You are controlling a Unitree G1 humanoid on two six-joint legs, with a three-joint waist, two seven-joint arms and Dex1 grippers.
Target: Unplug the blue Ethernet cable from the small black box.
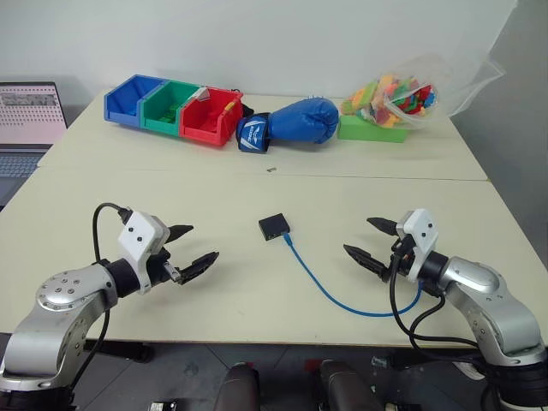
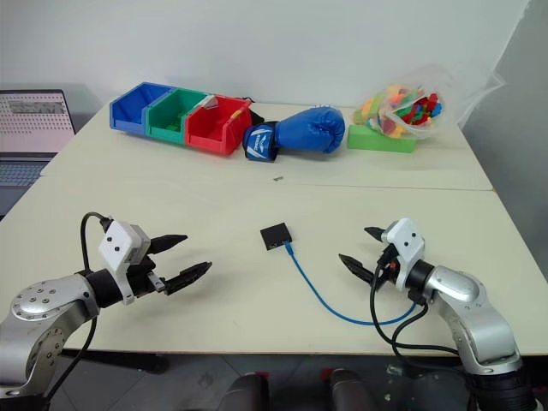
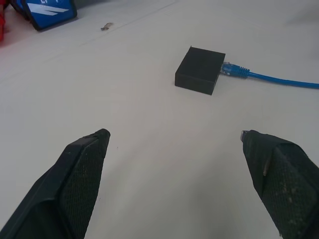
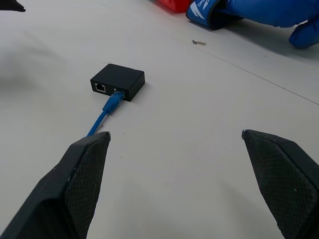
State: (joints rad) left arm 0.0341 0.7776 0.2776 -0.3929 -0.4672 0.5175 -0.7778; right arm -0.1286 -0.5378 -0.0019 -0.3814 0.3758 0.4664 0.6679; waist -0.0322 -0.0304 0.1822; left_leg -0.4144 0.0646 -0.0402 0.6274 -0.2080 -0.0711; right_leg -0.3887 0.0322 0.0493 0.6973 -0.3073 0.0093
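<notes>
The small black box (image 1: 274,226) lies flat near the middle of the cream table (image 1: 223,282). The blue Ethernet cable (image 1: 330,289) has its plug (image 4: 113,101) in the box's side port and curves off toward the right arm. My left gripper (image 1: 188,247) hovers open to the left of the box, with nothing between its fingers. My right gripper (image 1: 372,241) hovers open to the right of the box, close beside the cable and apart from it. The box (image 3: 200,70) and plug (image 3: 234,69) also appear ahead of the left gripper's fingers.
At the table's far side stand blue, green and red bins (image 1: 175,109), a blue boxing glove (image 1: 291,122), and a green block under a bag of coloured pieces (image 1: 402,98). A laptop (image 1: 30,116) sits far left. A small dark scrap (image 1: 271,169) lies beyond the box.
</notes>
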